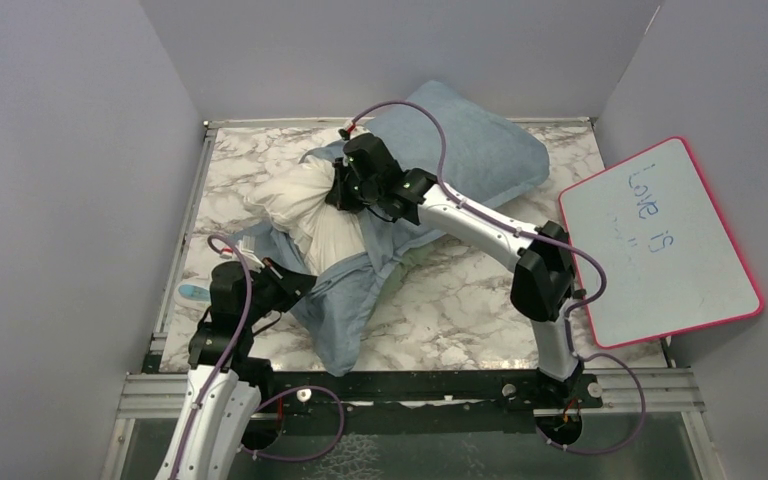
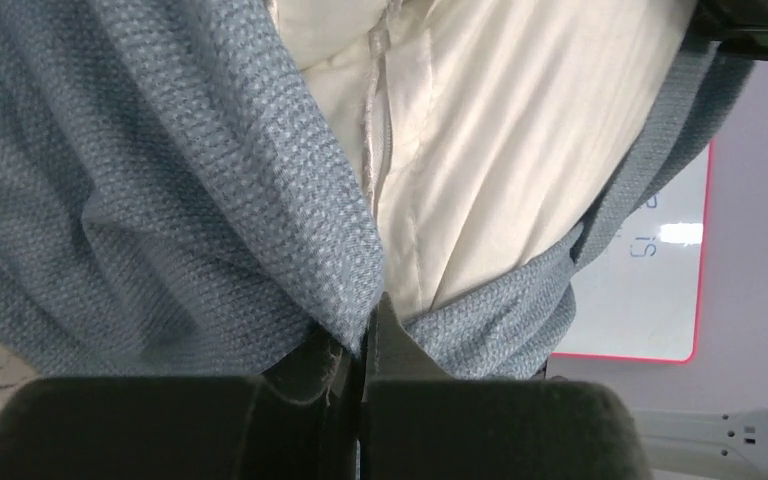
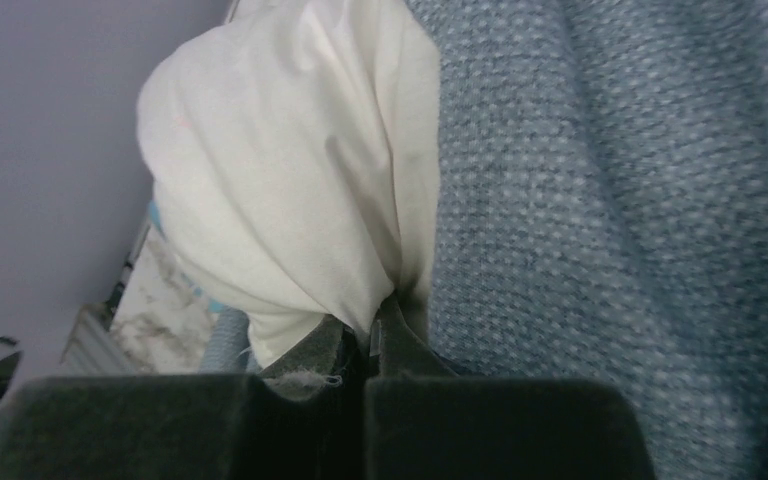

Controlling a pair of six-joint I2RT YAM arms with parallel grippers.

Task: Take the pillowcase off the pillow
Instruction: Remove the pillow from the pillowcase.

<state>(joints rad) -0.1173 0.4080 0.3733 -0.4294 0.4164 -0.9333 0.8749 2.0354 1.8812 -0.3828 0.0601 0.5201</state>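
Observation:
The grey-blue pillowcase lies across the marble table, its open end bunched at the front left. The white pillow sticks out of that opening. My left gripper is shut on the pillowcase's edge near the front left; the white pillow shows just beyond the pinched cloth. My right gripper is shut on a fold of the white pillow, with the pillowcase right beside it.
A pink-rimmed whiteboard leans at the right edge of the table; it also shows in the left wrist view. Grey walls close in on the left, back and right. A small light-blue object lies at the left edge.

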